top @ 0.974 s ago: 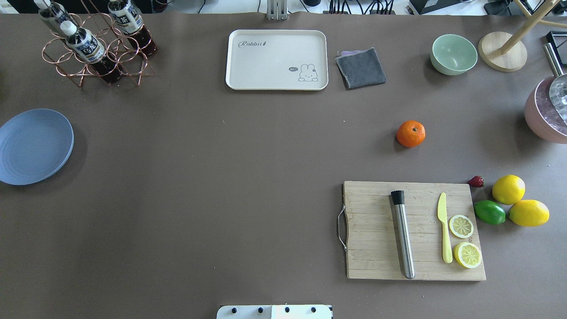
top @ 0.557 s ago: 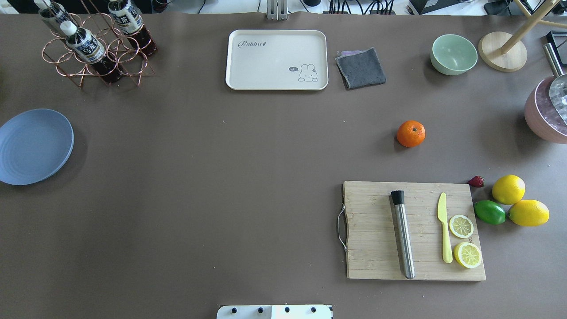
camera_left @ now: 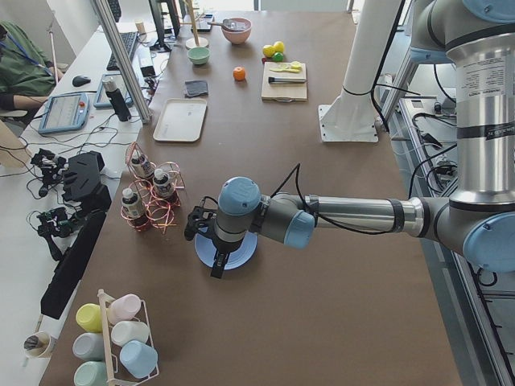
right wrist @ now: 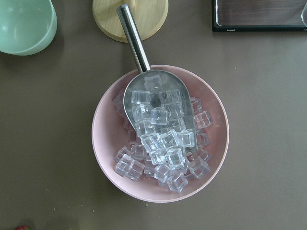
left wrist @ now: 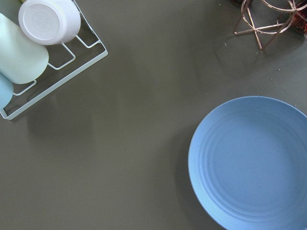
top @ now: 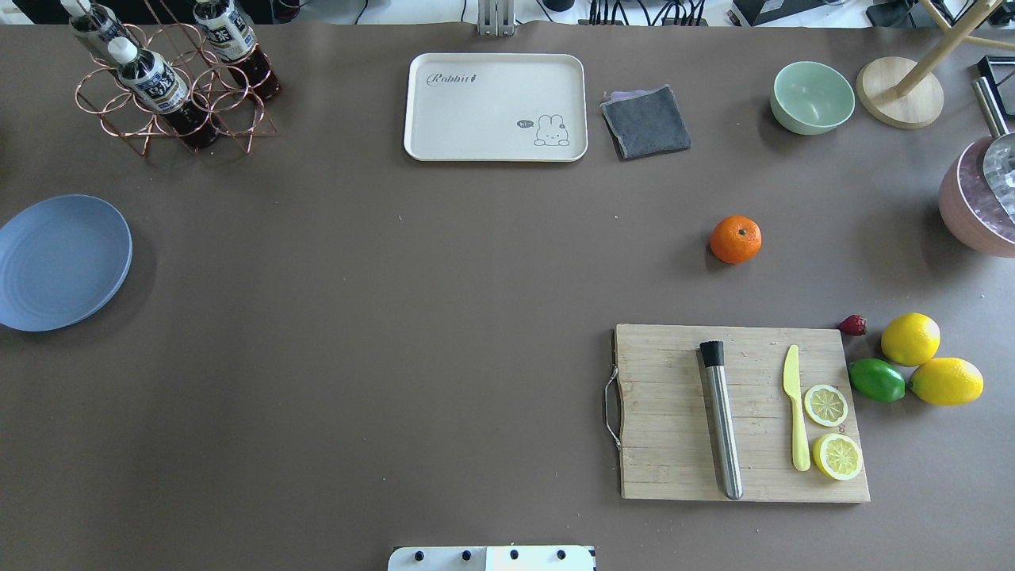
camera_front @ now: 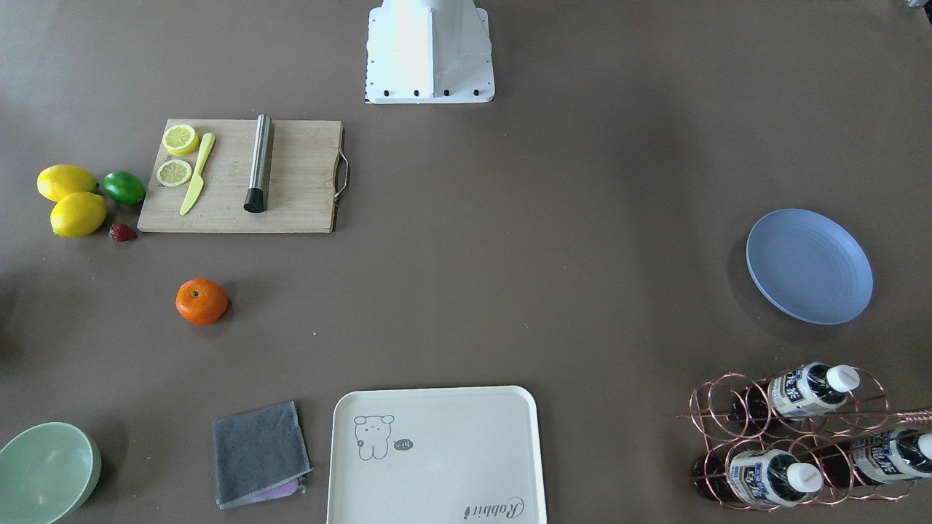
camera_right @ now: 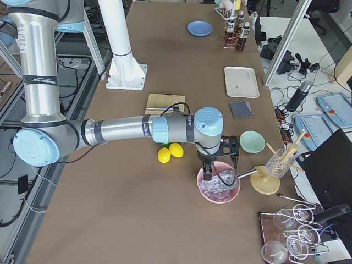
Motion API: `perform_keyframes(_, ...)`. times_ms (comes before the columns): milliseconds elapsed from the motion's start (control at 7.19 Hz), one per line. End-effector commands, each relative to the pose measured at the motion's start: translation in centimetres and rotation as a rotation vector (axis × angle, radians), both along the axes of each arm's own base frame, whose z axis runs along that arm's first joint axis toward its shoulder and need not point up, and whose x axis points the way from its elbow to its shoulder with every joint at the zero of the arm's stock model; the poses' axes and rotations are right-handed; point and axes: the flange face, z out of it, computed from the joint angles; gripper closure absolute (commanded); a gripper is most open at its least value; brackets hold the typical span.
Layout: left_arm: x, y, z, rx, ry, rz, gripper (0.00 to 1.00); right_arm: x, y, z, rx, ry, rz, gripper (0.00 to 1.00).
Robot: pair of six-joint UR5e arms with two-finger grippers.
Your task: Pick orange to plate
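Note:
The orange (top: 735,239) rests alone on the brown table, on the right half, beyond the cutting board; it also shows as the orange (camera_front: 202,300). The light-blue plate (top: 59,262) lies at the far left edge with nothing on it, and fills the lower right of the left wrist view as the plate (left wrist: 254,163). My left gripper (camera_left: 218,268) hangs over the plate; my right gripper (camera_right: 208,174) hangs over a pink ice bowl (camera_right: 219,190), far from the orange. Each shows in a side view, but I cannot tell whether they are open or shut.
A cutting board (top: 674,412) holds a steel muddler, a yellow knife and lemon slices. Two lemons (top: 910,339), a lime (top: 876,380) and a strawberry lie to its right. A cream tray (top: 496,107), grey cloth (top: 645,121), mint bowl (top: 812,97) and bottle rack (top: 170,79) line the far edge.

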Motion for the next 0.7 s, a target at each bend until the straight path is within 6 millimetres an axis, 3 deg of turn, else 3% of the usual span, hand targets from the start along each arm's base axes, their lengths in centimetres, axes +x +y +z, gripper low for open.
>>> perform_keyframes(0,0.0,0.0,0.2,0.0,0.001,-0.003,0.02,-0.1,0.0,-0.1,0.004,0.001,-0.003,0.0)
perform_keyframes(417,0.0,0.0,0.3,0.001,0.0,0.001,0.02,-0.1,0.0,-0.7,0.016,0.003,-0.003,0.0)
perform_keyframes(557,0.0,0.0,1.2,-0.018,0.0,0.001,0.02,-0.3,-0.1,-0.7,0.018,0.003,-0.007,0.0)
